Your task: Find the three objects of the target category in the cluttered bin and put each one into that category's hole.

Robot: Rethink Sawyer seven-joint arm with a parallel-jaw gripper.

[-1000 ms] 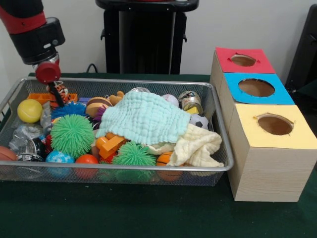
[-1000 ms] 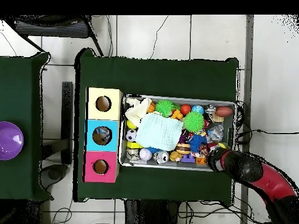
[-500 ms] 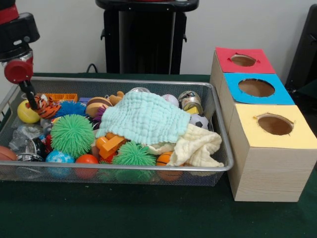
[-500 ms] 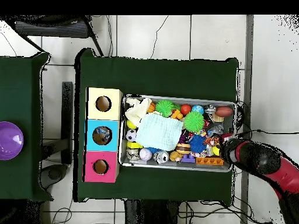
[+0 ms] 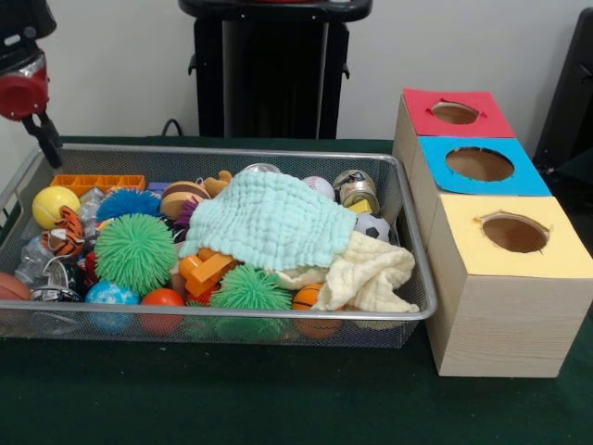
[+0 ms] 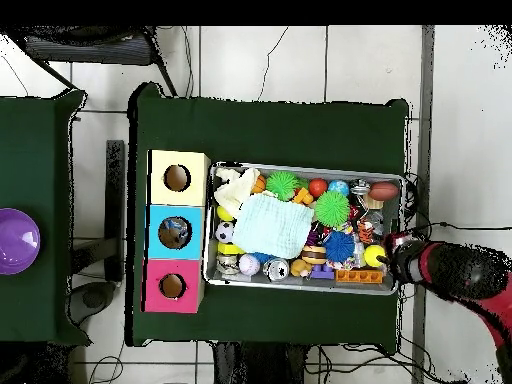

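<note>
The bin (image 5: 278, 313) is a wide wire-mesh tray full of toys; it also shows in the overhead view (image 6: 300, 167). A mint cloth (image 5: 269, 218) and a pale yellow cloth (image 5: 371, 273) cover its middle. A small orange-striped tiger toy (image 5: 63, 237) lies loose at the bin's left end, beside a yellow ball (image 5: 54, 206). My gripper (image 5: 43, 141) hangs above the bin's far left corner, clear of the toys and empty. In the overhead view it (image 6: 393, 256) sits at the bin's right end. Three wooden boxes with holes stand right of the bin: red (image 5: 454, 113), blue (image 5: 480, 164), yellow (image 5: 514, 232).
Green spiky balls (image 5: 134, 250) (image 5: 248, 289), a blue spiky ball (image 5: 130, 204), an orange block piece (image 5: 97, 183) and small sports balls crowd the bin. The black pedestal (image 5: 273, 69) stands behind it. A purple bowl (image 6: 15, 240) sits on a separate table.
The gripper carried the tiger toy leftward in the front view and rose. The tiger is now out of the gripper and lies in the bin's left end.
</note>
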